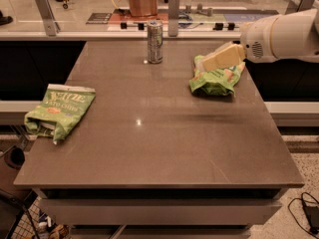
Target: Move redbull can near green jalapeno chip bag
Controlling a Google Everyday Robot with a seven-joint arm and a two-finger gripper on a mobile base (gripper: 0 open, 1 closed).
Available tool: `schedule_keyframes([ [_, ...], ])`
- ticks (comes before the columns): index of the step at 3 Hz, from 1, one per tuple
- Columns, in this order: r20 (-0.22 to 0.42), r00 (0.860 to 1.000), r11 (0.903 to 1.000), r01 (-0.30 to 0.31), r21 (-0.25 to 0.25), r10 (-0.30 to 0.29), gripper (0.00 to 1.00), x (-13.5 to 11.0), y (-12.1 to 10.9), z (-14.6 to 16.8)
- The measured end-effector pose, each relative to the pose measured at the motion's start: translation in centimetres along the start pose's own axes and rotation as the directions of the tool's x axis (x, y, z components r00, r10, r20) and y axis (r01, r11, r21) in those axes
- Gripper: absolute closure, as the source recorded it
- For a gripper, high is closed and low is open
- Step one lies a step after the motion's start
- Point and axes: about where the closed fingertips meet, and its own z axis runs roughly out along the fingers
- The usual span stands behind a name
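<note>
Right now your gripper [209, 62] hangs over the puffier green bag [217, 81] on the right of the table [164, 148]; you cannot tell whether it is spread or pressed together. It is likely just passing there, since the arm reaches in from the right. The redbull can [155, 42] stands upright by the far edge, untouched. The green jalapeno chip bag [62, 108] lies flat at the left edge, well apart from the can.

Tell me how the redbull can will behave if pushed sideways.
The redbull can stands upright, tall and slim, so a high push would likely tip it; once down it would probably roll. Its shiny metal wall may be slippery. The gripper hovers over the puffy green bag, apart from the can.
</note>
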Motion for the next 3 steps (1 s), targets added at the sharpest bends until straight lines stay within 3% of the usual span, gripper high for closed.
schedule_keyframes([
  [1,0.077,0.997,0.9997,-0.023,-0.008,0.024,0.0,-1.5,-0.3,1.8],
  [2,0.077,0.997,0.9997,-0.023,-0.008,0.024,0.0,-1.5,-0.3,1.8],
  [3,0.1,0.994,0.9987,-0.03,-0.041,0.034,0.0,-2.1,-0.2,4.5],
])
